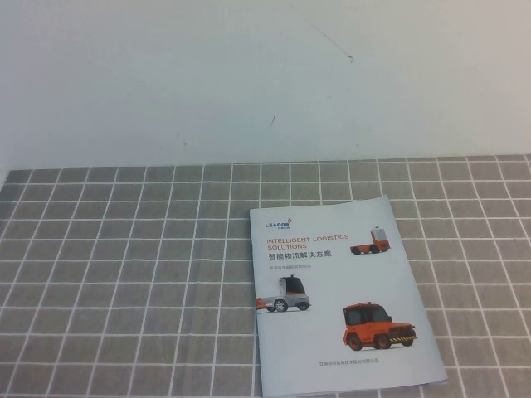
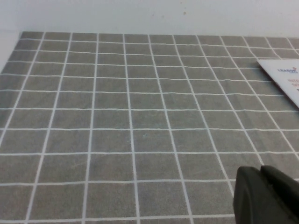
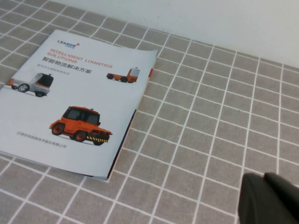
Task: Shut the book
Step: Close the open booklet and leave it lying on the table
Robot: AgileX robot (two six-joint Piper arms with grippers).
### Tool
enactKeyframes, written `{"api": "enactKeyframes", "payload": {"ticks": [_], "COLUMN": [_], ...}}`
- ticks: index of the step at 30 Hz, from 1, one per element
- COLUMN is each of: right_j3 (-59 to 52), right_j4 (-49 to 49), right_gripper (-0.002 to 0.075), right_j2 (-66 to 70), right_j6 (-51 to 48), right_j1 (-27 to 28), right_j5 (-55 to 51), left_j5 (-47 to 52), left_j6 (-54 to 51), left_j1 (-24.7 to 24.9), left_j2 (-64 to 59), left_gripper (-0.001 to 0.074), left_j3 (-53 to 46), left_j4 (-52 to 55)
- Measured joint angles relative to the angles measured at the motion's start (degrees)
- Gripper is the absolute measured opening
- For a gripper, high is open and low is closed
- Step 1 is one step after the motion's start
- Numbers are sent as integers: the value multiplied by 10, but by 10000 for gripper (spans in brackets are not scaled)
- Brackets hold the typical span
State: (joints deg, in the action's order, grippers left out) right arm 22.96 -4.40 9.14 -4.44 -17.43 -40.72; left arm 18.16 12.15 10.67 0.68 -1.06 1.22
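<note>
The book [image 1: 340,294] lies cover-up, apparently already shut, on the checked surface [image 1: 124,265]; the left gripper [image 2: 266,196] hangs well to its left, the right gripper [image 3: 271,198] off its right side (jaws' state: cannot tell for either); a stray brush could flip the loose cover open.

The high camera is looking down from the robot's side onto the checked cloth [image 1: 124,274]. Wrist cameras are peering low past the left gripper [image 2: 266,198] and right gripper [image 3: 271,200]; all are sharing the book [image 1: 336,290].
</note>
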Motion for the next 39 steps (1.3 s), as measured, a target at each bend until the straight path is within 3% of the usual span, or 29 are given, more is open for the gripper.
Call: {"api": "enactKeyframes", "payload": {"ticks": [6,18,39], "right_j3": [0,0,0], "right_j4": [0,0,0], "right_gripper": [-3,-3,-3], "right_j2": [0,0,0], "right_j6": [0,0,0], "right_j1": [0,0,0], "right_j5": [0,0,0], "left_j5": [0,1,2], "left_j6": [2,-68,-72], "left_j1": [-30,-30,-30], "left_j2": [0,0,0], "left_gripper": [-2,-2,-2], "left_j3": [0,0,0], "left_j4": [0,-3,-5]}}
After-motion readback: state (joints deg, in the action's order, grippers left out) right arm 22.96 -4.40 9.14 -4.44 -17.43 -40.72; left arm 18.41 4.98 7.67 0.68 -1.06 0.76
